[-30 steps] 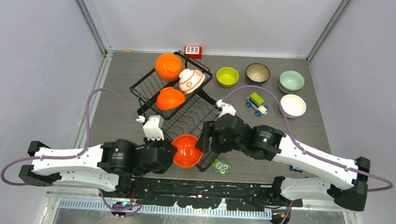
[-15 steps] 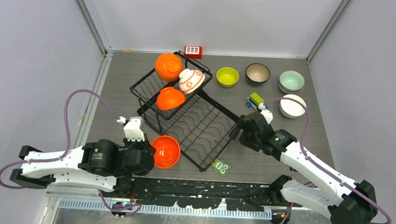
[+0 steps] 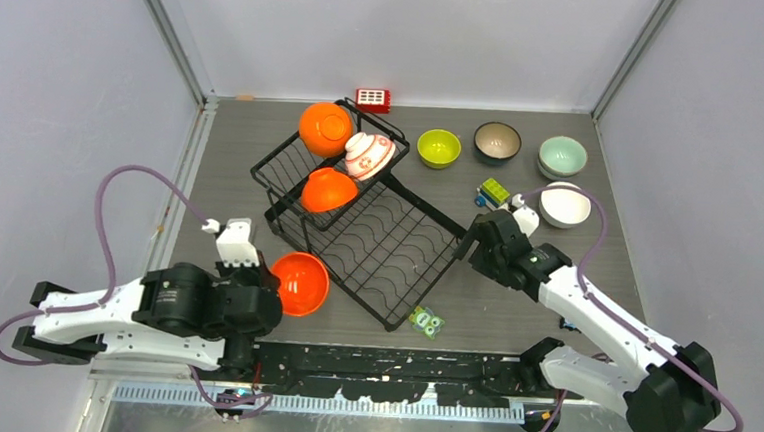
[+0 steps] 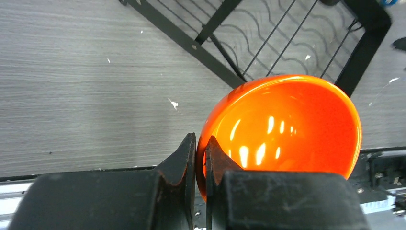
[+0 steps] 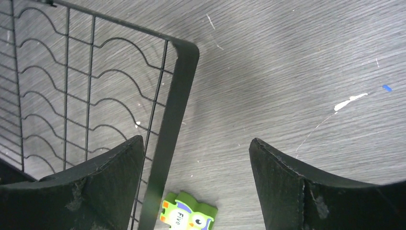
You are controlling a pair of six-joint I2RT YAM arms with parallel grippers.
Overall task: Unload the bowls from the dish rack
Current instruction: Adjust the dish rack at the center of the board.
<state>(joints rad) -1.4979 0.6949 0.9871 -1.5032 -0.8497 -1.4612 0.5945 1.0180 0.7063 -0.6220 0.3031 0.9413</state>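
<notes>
Left gripper [image 4: 200, 149]: fingers pinch the rim of a glossy orange bowl [image 4: 287, 124], one inside and one outside. The bowl's near rim is hidden behind the finger bodies and its lower edge is cut off by the gripper. It is held clear of the table [image 3: 231, 167]. In the top view it hangs off the rack [image 3: 376, 241], just beside the near-left edge. It is tilted, with the shiny inside facing up and to the right.

Right gripper [image 5: 195, 143]: fingers spread wide, holding nothing. Only the tabletop, the rack's corner bar and the owl block show between them. In the top view the fingers are mostly hidden under the wrist, at the rack's right corner.

The rack's far section holds three bowls:
- second orange bowl [image 3: 325, 128], bottom up at the far corner
- floral bowl [image 3: 370, 156], on its side just beside it
- third orange bowl [image 3: 328, 189], tipped over near the hinge

Upright on the table, right of the rack: lime bowl [image 3: 438, 147], brown bowl [image 3: 497, 141], mint bowl [image 3: 562, 155], white bowl [image 3: 565, 203]. The mint bowl may sit on another bowl, unclear. A cable crosses the white bowl's rim.

The toy train [image 3: 495, 193] is partly hidden by the right arm. The owl block [image 5: 189, 216] is cut off at the frame bottom and lies just beside the rack bar. A red block [image 3: 372, 99] lies beyond the rack.
</notes>
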